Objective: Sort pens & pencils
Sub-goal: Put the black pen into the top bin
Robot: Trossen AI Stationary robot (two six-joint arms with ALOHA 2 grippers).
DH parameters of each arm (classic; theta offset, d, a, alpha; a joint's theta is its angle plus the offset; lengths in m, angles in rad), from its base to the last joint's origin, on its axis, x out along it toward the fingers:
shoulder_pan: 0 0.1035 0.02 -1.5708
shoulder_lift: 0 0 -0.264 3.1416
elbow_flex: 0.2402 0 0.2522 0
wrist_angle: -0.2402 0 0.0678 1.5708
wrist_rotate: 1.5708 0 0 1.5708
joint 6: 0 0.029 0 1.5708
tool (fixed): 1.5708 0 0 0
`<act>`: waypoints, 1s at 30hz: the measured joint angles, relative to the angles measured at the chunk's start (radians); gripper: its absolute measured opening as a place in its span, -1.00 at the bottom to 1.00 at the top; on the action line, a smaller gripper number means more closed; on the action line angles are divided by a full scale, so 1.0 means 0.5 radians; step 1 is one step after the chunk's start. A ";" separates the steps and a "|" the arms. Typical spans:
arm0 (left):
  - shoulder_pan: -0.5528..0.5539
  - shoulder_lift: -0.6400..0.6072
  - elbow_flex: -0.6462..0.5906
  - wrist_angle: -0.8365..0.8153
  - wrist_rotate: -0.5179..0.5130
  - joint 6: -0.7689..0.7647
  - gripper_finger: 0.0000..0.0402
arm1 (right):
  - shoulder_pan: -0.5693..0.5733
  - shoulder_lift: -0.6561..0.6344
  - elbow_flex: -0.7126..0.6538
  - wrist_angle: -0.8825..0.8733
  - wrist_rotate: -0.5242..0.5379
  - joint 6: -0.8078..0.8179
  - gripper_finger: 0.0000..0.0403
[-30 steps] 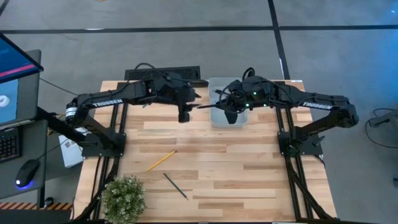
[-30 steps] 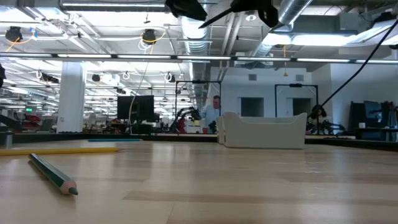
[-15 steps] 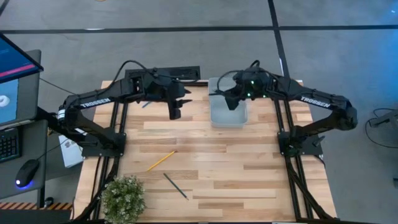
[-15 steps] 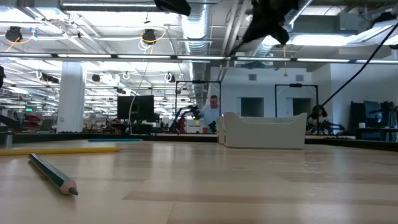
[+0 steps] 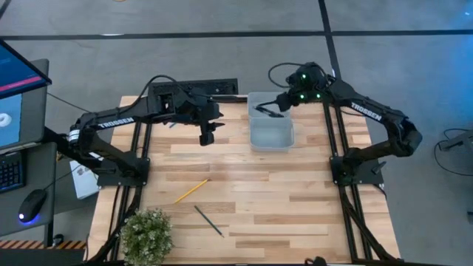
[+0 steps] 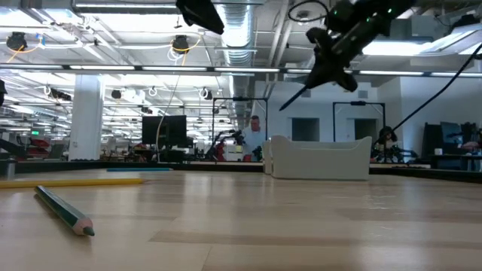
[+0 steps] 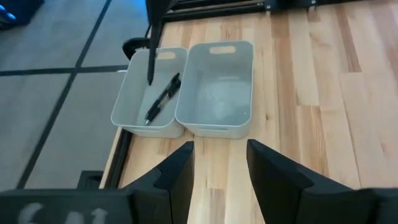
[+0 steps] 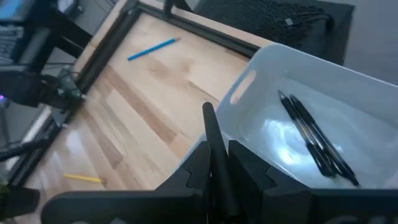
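Thin black pen (image 8: 213,149) pinched in the closed right gripper (image 5: 283,104), held slanting over the far pale plastic bin (image 8: 323,81), likely for dropping beside the black pens (image 8: 314,140) already inside. The near bin (image 7: 217,93) looks empty. Left gripper (image 5: 205,133) hovers over the wooden table (image 5: 295,192), fingers parted, holding nothing. Yellow pencil (image 5: 191,191), dark green pencil (image 5: 209,221) and blue pencil (image 8: 152,49) lie loose, well apart, with open board around them.

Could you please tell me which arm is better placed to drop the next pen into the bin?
Right. The right claw is shut on a black pen above the far bin; the left claw is open and empty.
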 joint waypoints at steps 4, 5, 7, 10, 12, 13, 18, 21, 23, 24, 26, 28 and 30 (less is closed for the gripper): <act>0.000 0.000 0.000 -0.002 0.001 -0.005 -0.31 | -0.057 0.190 0.000 0.114 -0.114 -0.014 -0.69; 0.000 0.000 0.000 -0.002 0.001 -0.007 -0.31 | -0.063 0.239 0.000 0.127 -0.115 -0.015 -0.69; 0.000 0.000 0.000 -0.004 0.001 -0.020 -0.31 | -0.070 0.326 0.000 0.151 -0.114 -0.048 -0.69; 0.000 0.000 0.000 -0.034 0.001 -0.068 -0.31 | -0.084 0.434 0.000 0.175 -0.113 -0.066 -0.69; 0.000 0.000 0.000 -0.072 0.002 -0.075 -0.31 | -0.097 0.493 0.000 0.192 -0.112 -0.066 -0.69; 0.000 0.000 0.000 -0.082 0.001 -0.076 -0.31 | -0.106 0.515 0.000 0.209 -0.113 -0.067 -0.69; 0.000 0.000 0.000 -0.099 0.002 -0.116 -0.31 | -0.149 0.645 0.002 0.265 -0.116 -0.056 -0.69; 0.000 0.000 0.000 -0.102 0.002 -0.126 -0.31 | -0.169 0.734 0.010 0.269 -0.172 -0.051 -0.69; 0.000 0.000 0.000 -0.102 0.002 -0.127 -0.31 | -0.181 0.772 0.010 0.260 -0.209 -0.048 -0.69; 0.000 0.000 0.000 -0.103 0.002 -0.129 -0.31 | -0.184 0.785 0.010 0.263 -0.213 -0.029 -0.69; -0.001 0.000 0.000 -0.103 0.002 -0.145 -0.31 | -0.185 0.805 0.010 0.263 -0.218 0.011 -0.68; -0.001 0.000 0.000 -0.103 0.003 -0.158 -0.31 | -0.185 0.805 0.010 0.263 -0.213 0.005 -0.63; 0.000 0.000 0.000 -0.103 0.002 -0.158 -0.31 | -0.185 0.799 0.010 0.269 -0.213 -0.004 -0.58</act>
